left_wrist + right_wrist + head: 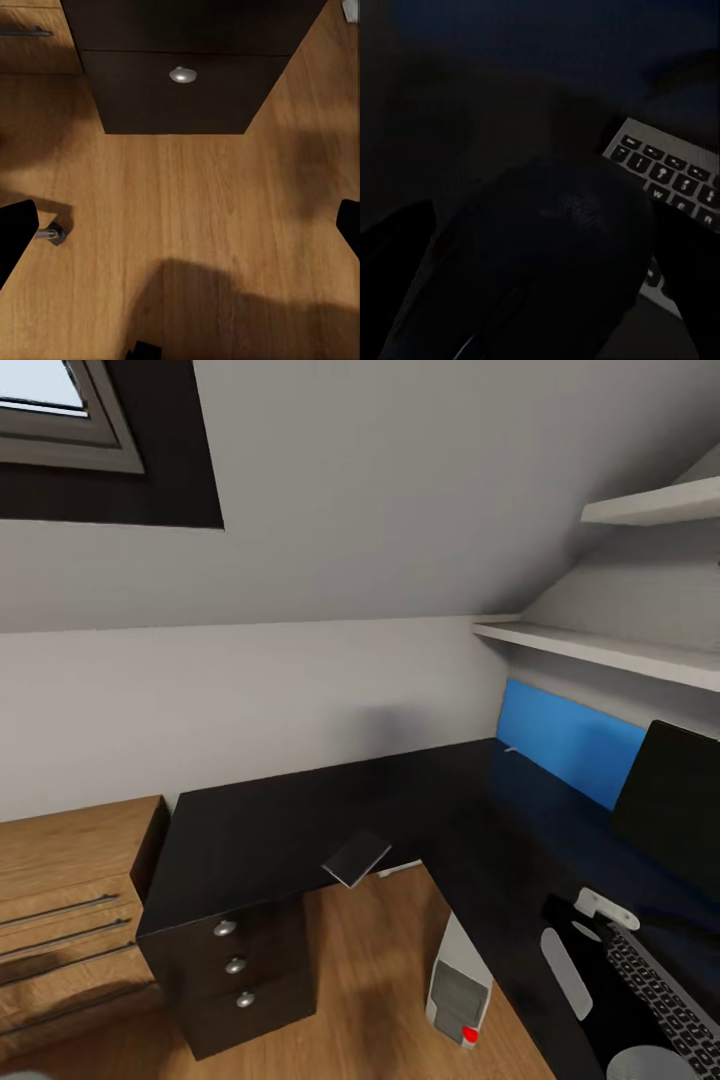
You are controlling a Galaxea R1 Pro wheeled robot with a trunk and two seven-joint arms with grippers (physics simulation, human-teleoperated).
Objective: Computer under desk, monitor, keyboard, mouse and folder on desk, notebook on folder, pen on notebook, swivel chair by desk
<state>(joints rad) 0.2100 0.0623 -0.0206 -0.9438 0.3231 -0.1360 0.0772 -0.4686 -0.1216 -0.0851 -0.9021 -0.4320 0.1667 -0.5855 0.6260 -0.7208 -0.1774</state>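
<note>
R tool [540, 300] looks clamped on the mouse [547, 255], dim view tho, just by keyboard [671, 176] on table [300, 820]; small, light, slick shell—grip the flanks; L tool [180, 225] wide.

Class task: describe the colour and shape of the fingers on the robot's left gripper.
The left gripper has two plain matte black fingers with blunt, angled tips. No cables, markings or pads of another colour can be seen on them.
</note>
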